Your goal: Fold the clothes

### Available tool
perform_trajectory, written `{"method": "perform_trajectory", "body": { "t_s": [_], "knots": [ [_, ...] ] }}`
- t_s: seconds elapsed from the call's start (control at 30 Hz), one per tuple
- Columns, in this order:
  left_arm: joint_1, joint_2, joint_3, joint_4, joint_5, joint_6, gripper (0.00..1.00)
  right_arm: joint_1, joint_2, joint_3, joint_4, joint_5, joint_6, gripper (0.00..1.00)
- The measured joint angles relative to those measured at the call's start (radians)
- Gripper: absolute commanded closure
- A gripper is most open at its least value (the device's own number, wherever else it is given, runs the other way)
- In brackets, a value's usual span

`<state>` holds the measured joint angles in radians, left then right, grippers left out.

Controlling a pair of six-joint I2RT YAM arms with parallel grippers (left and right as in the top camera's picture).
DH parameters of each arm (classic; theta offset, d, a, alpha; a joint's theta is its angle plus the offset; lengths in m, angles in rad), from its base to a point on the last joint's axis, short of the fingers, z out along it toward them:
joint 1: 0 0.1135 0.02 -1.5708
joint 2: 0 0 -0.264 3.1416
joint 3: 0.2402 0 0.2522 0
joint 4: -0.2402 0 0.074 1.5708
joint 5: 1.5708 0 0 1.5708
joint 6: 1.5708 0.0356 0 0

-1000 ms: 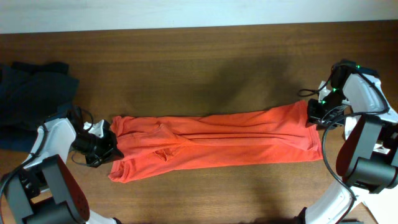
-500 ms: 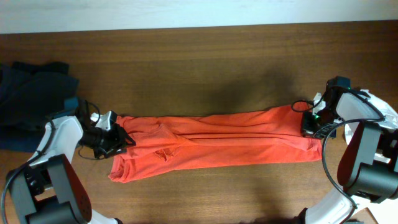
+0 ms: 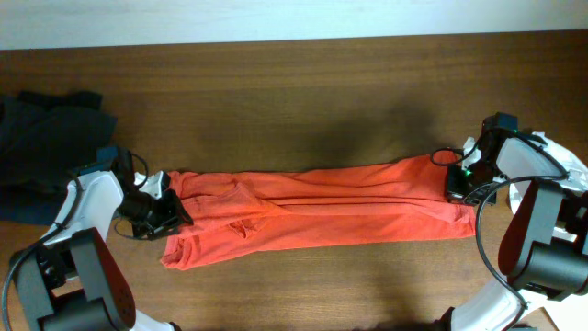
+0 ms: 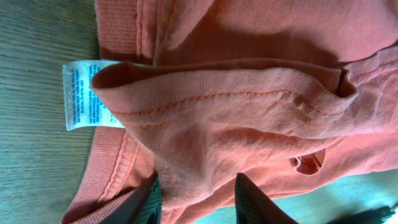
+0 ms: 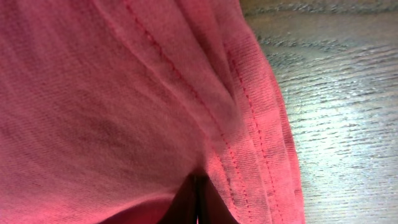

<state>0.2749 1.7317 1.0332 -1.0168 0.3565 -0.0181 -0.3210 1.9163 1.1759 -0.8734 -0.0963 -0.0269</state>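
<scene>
- Left gripper [image 3: 173, 213], black fingers on a white arm: sits slightly nearer the far edge of the brown wooden table [image 3: 294, 92] than a second ago. Against half a second ago, lies a touch lower and farther left.
- Right gripper [image 3: 457, 187], black fingers on a white arm: stands nearer the front edge and a little farther in over the cloth than a second ago, with the wrist drawn in from the far right corner.
- Crumpled orange T-shirt [image 3: 322, 207]: shows its upper hem corner lower and farther in than a second ago. Reaches back out to the left at the collar end, which was pulled inward half a second ago.
</scene>
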Motion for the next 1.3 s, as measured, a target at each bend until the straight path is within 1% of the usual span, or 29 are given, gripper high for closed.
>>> {"method": "perform_trajectory", "body": {
  "t_s": [0.1, 0.13, 0.17, 0.27, 0.3, 0.33, 0.37, 0.47, 0.53, 0.6, 0.67, 0.7, 0.73, 0.77, 0.8, 0.83, 0.87, 0.9, 0.93, 0.97, 1.0, 1.03, 1.07, 1.1, 1.13, 1.17, 1.23, 1.27, 1.3],
  "knots": [
    [0.000, 0.000, 0.000, -0.017, -0.023, 0.000, 0.63, 0.000, 0.000, 0.000, 0.000, 0.000, 0.001, 0.95],
    [0.000, 0.000, 0.000, -0.016, -0.025, 0.000, 0.62, 0.000, 0.000, 0.000, 0.000, 0.000, 0.000, 0.95],
    [0.000, 0.000, 0.000, -0.017, -0.026, 0.000, 0.57, 0.000, -0.001, -0.001, 0.001, 0.000, 0.000, 0.95],
    [-0.007, 0.000, -0.019, 0.021, -0.034, 0.002, 0.58, 0.000, -0.001, -0.001, 0.001, 0.000, 0.000, 0.95],
    [-0.012, 0.000, -0.028, 0.038, -0.035, 0.002, 0.65, -0.001, -0.001, -0.001, 0.001, 0.000, 0.000, 0.95],
    [-0.021, 0.000, -0.034, 0.058, -0.036, 0.002, 0.80, -0.001, -0.001, -0.001, 0.001, -0.002, 0.000, 0.95],
    [-0.029, 0.000, -0.034, 0.065, -0.037, 0.004, 0.99, -0.001, -0.001, -0.001, 0.001, -0.003, 0.000, 0.95],
    [-0.058, 0.000, -0.035, 0.074, -0.051, 0.003, 1.00, -0.001, -0.001, -0.001, 0.001, -0.003, 0.000, 0.95],
    [-0.051, 0.000, -0.035, 0.031, -0.115, 0.003, 1.00, -0.001, -0.001, -0.001, 0.000, -0.001, 0.000, 0.95],
    [0.002, 0.000, -0.033, -0.008, -0.156, 0.003, 1.00, -0.001, -0.001, -0.001, -0.001, 0.003, 0.000, 0.95],
    [0.072, 0.000, -0.032, -0.013, -0.142, 0.003, 1.00, -0.001, -0.001, -0.001, -0.002, 0.005, 0.001, 0.94],
    [0.081, 0.000, -0.032, -0.013, -0.124, 0.003, 1.00, -0.001, -0.001, -0.001, -0.002, 0.005, 0.001, 0.94],
    [0.080, 0.000, -0.032, -0.014, -0.114, 0.003, 1.00, -0.001, -0.001, -0.001, -0.002, 0.005, 0.000, 0.91],
    [0.079, 0.000, -0.032, -0.014, -0.104, 0.003, 0.84, -0.001, -0.001, -0.001, -0.002, 0.005, 0.001, 0.87],
    [0.079, 0.000, -0.032, -0.014, -0.095, 0.003, 0.59, -0.001, 0.000, -0.001, -0.004, 0.003, 0.001, 0.83],
    [0.078, 0.000, -0.032, -0.015, -0.078, -0.001, 0.53, 0.000, 0.003, 0.007, -0.016, 0.000, 0.002, 0.80],
    [0.078, 0.000, -0.032, -0.015, -0.058, 0.004, 0.50, 0.001, 0.019, 0.033, -0.063, 0.003, 0.001, 0.75],
    [0.078, 0.000, -0.032, -0.018, -0.026, 0.005, 0.49, 0.001, 0.035, 0.058, -0.109, 0.009, 0.000, 0.71],
    [0.078, 0.000, -0.032, -0.020, 0.001, 0.006, 0.48, 0.001, 0.056, 0.093, -0.169, 0.017, -0.003, 0.59],
    [0.078, 0.000, -0.031, -0.027, 0.039, 0.016, 0.48, 0.001, 0.075, 0.145, -0.220, 0.028, -0.010, 0.29],
    [0.078, 0.000, -0.029, -0.033, 0.065, 0.026, 0.46, 0.001, 0.081, 0.202, -0.250, 0.035, -0.024, 0.21],
    [0.078, 0.000, -0.028, -0.037, 0.082, 0.035, 0.43, 0.001, 0.081, 0.253, -0.264, 0.051, -0.034, 0.22],
    [0.078, 0.000, -0.028, -0.038, 0.086, 0.039, 0.43, 0.001, 0.081, 0.274, -0.263, 0.064, -0.052, 0.22],
    [0.078, 0.000, -0.028, -0.037, 0.085, 0.045, 0.38, 0.001, 0.081, 0.278, -0.261, 0.070, -0.066, 0.22],
    [0.078, 0.000, -0.028, -0.038, 0.074, 0.049, 0.37, 0.001, 0.082, 0.276, -0.261, 0.079, -0.091, 0.22],
    [0.078, 0.000, -0.027, -0.038, 0.063, 0.053, 0.32, 0.000, 0.082, 0.266, -0.245, 0.081, -0.110, 0.22],
    [0.078, 0.000, -0.027, -0.038, 0.019, 0.060, 0.30, -0.006, 0.083, 0.208, -0.195, 0.085, -0.145, 0.23],
    [0.078, 0.000, -0.027, -0.038, 0.003, 0.060, 0.30, -0.012, 0.084, 0.168, -0.156, 0.079, -0.155, 0.25],
    [0.078, 0.000, -0.027, -0.037, -0.014, 0.060, 0.30, -0.019, 0.086, 0.134, -0.135, 0.068, -0.163, 0.30]
  ]
}}
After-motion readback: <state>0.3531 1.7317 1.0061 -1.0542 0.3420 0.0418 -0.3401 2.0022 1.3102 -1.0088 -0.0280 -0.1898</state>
